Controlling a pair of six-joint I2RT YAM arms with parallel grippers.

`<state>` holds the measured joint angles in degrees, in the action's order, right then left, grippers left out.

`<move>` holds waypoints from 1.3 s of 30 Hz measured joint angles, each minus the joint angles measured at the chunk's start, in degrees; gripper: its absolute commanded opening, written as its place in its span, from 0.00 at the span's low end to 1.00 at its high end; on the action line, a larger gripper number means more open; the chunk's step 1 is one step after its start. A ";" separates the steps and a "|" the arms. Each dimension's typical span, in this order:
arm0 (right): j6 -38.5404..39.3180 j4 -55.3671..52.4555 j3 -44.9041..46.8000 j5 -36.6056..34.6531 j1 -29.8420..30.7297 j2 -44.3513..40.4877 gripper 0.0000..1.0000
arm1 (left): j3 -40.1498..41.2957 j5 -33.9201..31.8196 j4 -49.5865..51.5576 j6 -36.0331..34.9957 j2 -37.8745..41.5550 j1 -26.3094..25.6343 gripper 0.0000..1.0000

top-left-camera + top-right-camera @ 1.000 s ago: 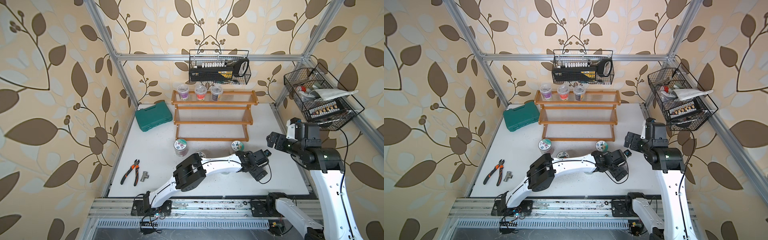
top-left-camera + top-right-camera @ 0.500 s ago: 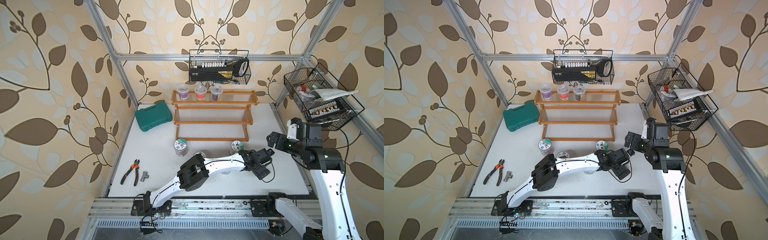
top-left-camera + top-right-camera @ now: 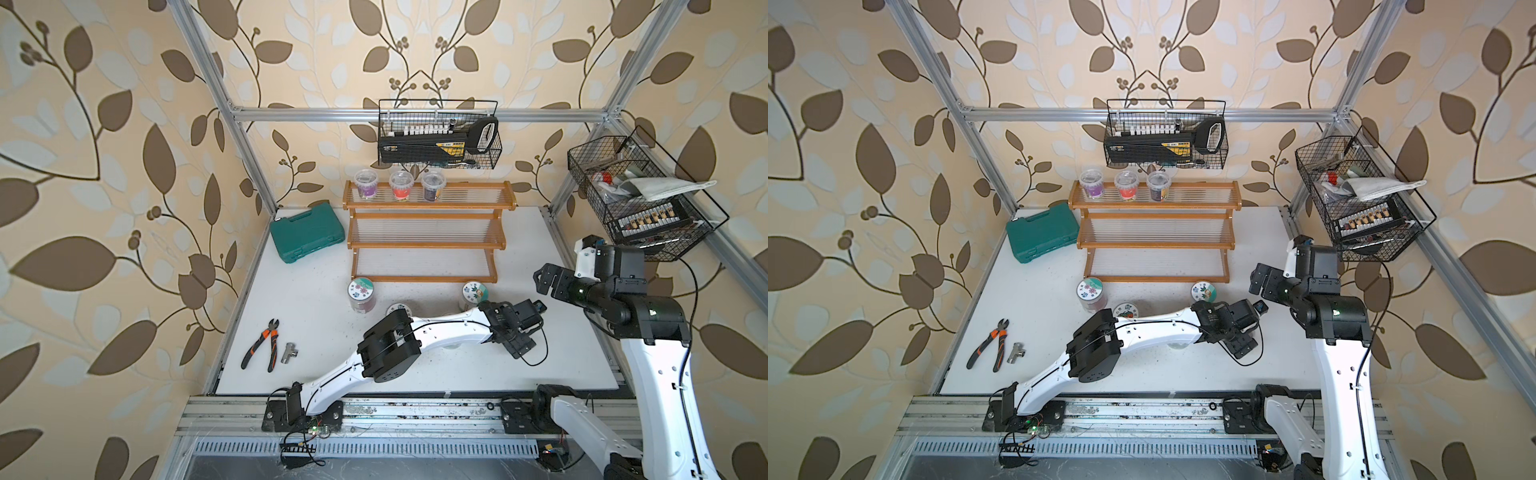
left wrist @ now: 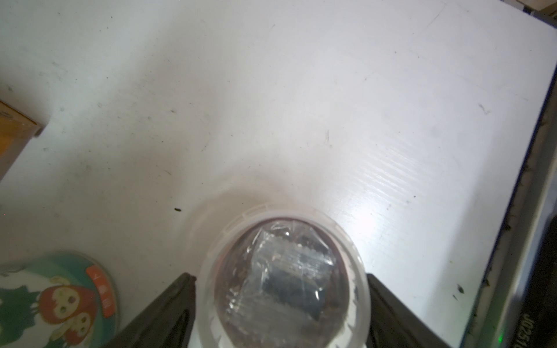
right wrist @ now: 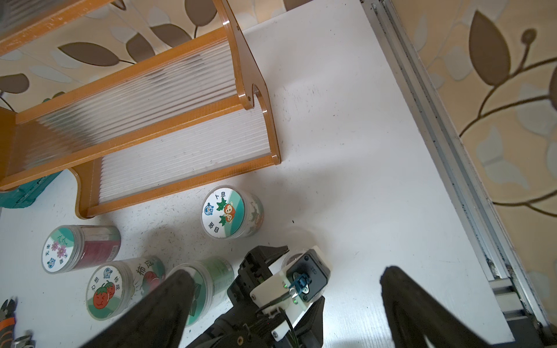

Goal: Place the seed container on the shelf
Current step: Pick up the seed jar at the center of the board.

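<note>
Seed container (image 4: 283, 283), near right, between my left gripper's (image 4: 279, 275) jaws; I cannot tell if gripped. Right gripper (image 5: 286, 271) spread wide.

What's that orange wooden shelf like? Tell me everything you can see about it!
The shelf is an orange-brown wooden rack with three steps. Each step is a clear ribbed sheet framed by wooden rails, and curved panels close both ends. It stands upright on the white table, by the back wall. Three small clear cups sit in a row on the top step near one end. A green case lies close beside it, and two jars stand just in front, not touching.
</note>
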<state>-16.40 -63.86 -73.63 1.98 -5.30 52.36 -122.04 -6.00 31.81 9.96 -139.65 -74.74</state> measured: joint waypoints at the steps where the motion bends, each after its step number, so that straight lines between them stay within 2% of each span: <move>1: 0.00 0.02 0.00 0.04 -0.04 0.07 0.99 | 0.00 0.00 -0.09 -0.04 0.00 0.00 0.75; 7: 0.74 0.22 0.00 0.85 -0.24 0.15 0.99 | 1.11 -0.02 -1.05 0.13 0.46 0.00 0.60; 11: 1.49 0.85 0.00 1.99 -0.24 -0.07 0.99 | 5.25 -0.02 -1.66 0.61 3.43 0.00 0.56; 21: 2.97 4.63 0.90 7.58 -0.24 -4.00 0.99 | 14.62 -1.55 0.57 7.41 19.47 0.94 0.48; 27: 3.02 7.56 2.89 11.45 -0.24 -6.71 0.99 | 15.02 -4.31 6.73 14.38 28.41 3.50 0.46; 32: 2.95 12.46 6.34 17.35 -0.35 -9.62 0.99 | 15.02 -8.48 14.86 20.74 34.21 6.25 0.47; 39: -0.13 26.36 16.74 31.80 -0.33 -13.03 0.99 | 15.02 -12.24 26.12 28.00 41.33 9.20 0.48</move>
<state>-16.53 -37.50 -56.88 33.78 -5.63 39.33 -107.02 -18.24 57.93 37.95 -98.32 -65.54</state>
